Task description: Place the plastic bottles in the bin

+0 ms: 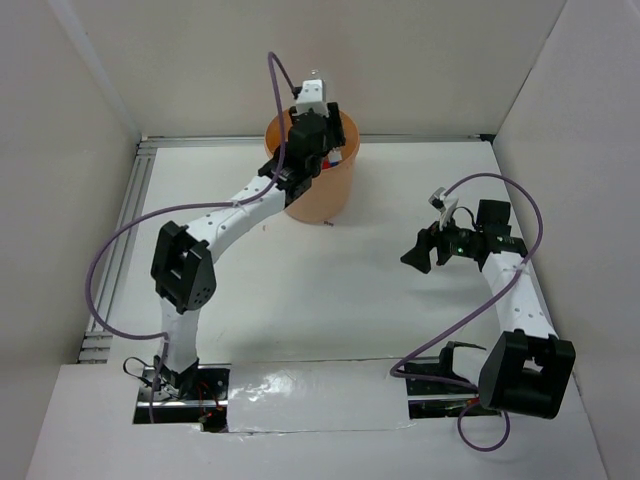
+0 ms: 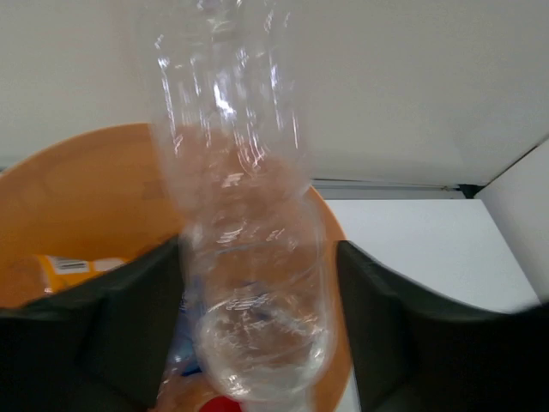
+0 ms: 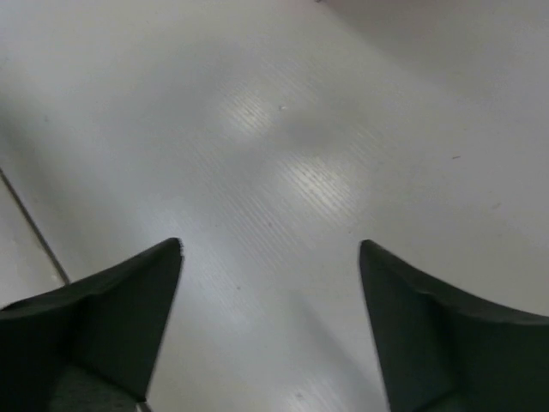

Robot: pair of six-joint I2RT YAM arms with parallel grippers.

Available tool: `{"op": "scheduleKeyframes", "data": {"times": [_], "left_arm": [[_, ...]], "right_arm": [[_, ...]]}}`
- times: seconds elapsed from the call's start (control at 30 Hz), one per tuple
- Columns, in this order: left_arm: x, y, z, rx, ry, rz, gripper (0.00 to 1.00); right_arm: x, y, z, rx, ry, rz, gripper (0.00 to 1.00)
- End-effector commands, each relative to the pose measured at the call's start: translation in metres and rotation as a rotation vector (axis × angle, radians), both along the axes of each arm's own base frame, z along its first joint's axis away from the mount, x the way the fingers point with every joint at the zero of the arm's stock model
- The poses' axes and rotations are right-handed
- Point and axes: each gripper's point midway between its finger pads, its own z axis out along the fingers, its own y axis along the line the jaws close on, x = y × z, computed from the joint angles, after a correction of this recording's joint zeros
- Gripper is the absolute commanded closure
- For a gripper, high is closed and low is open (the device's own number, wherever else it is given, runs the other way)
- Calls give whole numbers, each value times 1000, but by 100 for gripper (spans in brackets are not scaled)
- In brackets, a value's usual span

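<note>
A plain clear bottle (image 2: 249, 283) stands upright between the fingers of my left gripper (image 2: 260, 249), directly over the orange-peach bin (image 2: 77, 197). The jaws stand wide, and a thin strip of the bin shows between the bottle and the right finger (image 2: 377, 318). Inside the bin lie an orange bottle (image 2: 69, 264), a blue-labelled one (image 2: 176, 352) and a red cap (image 2: 225, 403). In the top view the left gripper (image 1: 310, 140) hangs over the bin (image 1: 325, 195) at the back. My right gripper (image 1: 418, 258) is open and empty above the bare table (image 3: 283, 172).
White walls enclose the table on three sides. A metal rail (image 1: 140, 190) runs along the left edge. Purple cables loop beside both arms.
</note>
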Motion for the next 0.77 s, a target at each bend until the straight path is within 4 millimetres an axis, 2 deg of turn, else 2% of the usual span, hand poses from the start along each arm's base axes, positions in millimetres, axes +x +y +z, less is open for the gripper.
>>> {"op": "scheduleKeyframes", "data": {"times": [0.0,0.07,0.1,0.13,0.17,0.23,0.27,0.3,0.33,0.4,0.43,0.47,0.5,0.53,0.57,0.63,0.67,0.7,0.73], "left_arm": [[13,14,47,-1,-110,62,14],[14,11,44,7,-101,51,3],[11,12,48,3,-106,42,0],[8,13,50,10,-113,34,0],[-3,14,66,-6,-134,26,0],[-12,16,70,9,-151,-2,0],[-21,13,76,4,-158,-21,0],[-34,20,95,-7,-175,-33,0],[-43,21,84,4,-118,-61,0],[-65,27,80,18,-66,-111,0],[-95,36,106,0,-96,-176,0],[-110,39,64,40,-6,-212,0],[-127,43,55,32,11,-250,0],[-162,62,77,-2,-47,-300,0],[-176,70,21,43,38,-313,0],[-198,101,-7,34,75,-285,0],[-211,116,-52,47,159,-265,0],[-228,136,-46,20,127,-243,0],[-234,153,-65,33,165,-212,0]], "right_arm": [[-7,6,10,5,-35,34,0],[-7,4,11,-8,-45,26,0],[-7,3,11,-6,-32,12,0],[-4,1,11,-10,-33,-3,0],[0,-2,13,-24,-37,-28,0],[1,-4,12,-27,-28,-40,0],[2,-4,15,-28,-37,-40,0],[2,-4,15,-23,-30,-45,0],[4,-8,18,-21,-28,-80,0],[16,-21,21,-51,-33,-184,0],[18,-25,25,-27,-4,-266,0],[22,-31,24,-38,8,-321,0],[26,-44,24,-77,1,-399,0],[27,-49,31,-82,-10,-439,0],[30,-53,31,-92,-13,-466,0],[31,-62,40,-115,-64,-523,0],[30,-68,37,-115,-68,-556,0],[31,-74,39,-125,-85,-598,0],[32,-76,45,-102,-121,-638,0]]}}
